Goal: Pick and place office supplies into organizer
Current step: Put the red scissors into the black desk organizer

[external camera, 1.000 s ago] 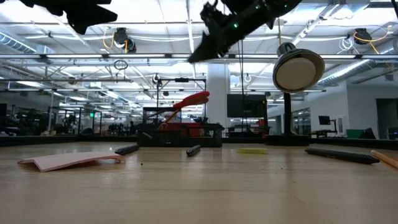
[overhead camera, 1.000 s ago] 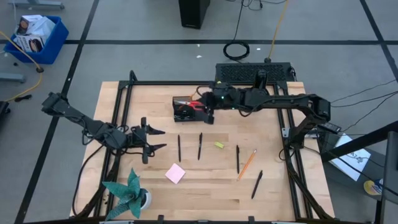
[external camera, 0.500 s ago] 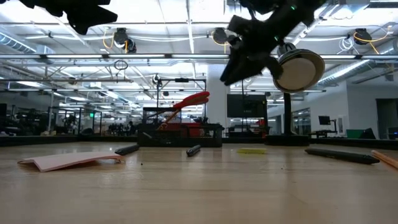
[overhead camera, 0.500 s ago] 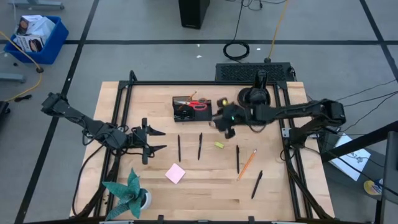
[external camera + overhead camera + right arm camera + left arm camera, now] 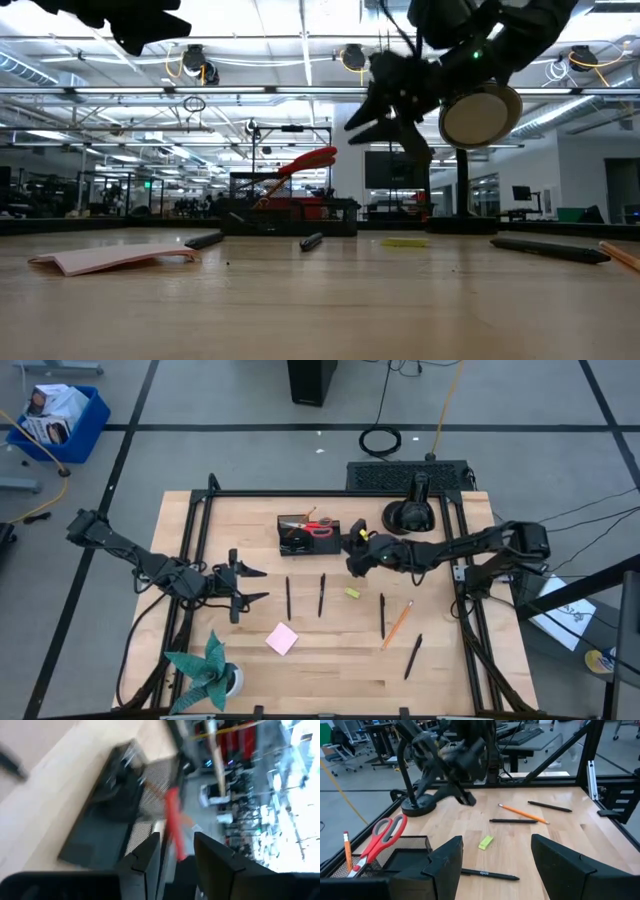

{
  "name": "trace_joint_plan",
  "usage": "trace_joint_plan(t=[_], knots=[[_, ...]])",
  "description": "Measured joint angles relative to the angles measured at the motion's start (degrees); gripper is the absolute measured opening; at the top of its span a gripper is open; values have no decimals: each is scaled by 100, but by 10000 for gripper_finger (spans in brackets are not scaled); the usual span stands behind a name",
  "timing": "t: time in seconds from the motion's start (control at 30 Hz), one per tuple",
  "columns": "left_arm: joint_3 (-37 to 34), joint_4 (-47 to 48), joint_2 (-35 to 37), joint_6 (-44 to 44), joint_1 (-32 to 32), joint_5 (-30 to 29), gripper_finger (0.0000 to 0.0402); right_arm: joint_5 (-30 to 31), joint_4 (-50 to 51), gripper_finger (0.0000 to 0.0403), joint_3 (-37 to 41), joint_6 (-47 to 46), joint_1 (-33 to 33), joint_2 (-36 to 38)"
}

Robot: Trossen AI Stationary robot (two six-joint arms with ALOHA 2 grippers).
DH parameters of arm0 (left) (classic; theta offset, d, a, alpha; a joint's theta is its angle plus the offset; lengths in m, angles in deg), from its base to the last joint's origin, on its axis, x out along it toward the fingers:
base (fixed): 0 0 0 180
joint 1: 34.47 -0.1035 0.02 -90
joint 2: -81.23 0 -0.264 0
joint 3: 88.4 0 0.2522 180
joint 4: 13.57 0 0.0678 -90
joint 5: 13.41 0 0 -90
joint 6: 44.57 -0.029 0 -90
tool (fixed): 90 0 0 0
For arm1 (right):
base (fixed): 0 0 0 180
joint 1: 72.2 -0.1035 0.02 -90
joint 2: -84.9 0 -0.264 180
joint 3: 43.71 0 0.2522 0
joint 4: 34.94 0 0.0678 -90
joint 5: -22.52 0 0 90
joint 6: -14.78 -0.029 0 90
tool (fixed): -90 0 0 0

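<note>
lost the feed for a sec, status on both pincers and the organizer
Right pincer empty, open, hanging beside the black mesh organizer. Left pincer open, waiting at the table's left. Red-handled scissors in organizer. Nothing blocking.

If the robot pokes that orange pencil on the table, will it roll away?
Probably a little. The long thin orange pencil lies flat on the smooth wooden table, so a sideways nudge would likely roll it. It looks stiff and light, so it should lift without bending.
</note>
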Motion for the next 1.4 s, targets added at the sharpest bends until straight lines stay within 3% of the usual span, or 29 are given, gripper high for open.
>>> trace_joint_plan(t=[1.1, 1.4], knots=[[0, -1, 0, -132, -63, 35, 239, -300, -668, 114, -274, 799, 387, -775], [0, -11, 0, -138, -63, 35, 239, -300, -641, 114, -694, 832, 453, -1209]])
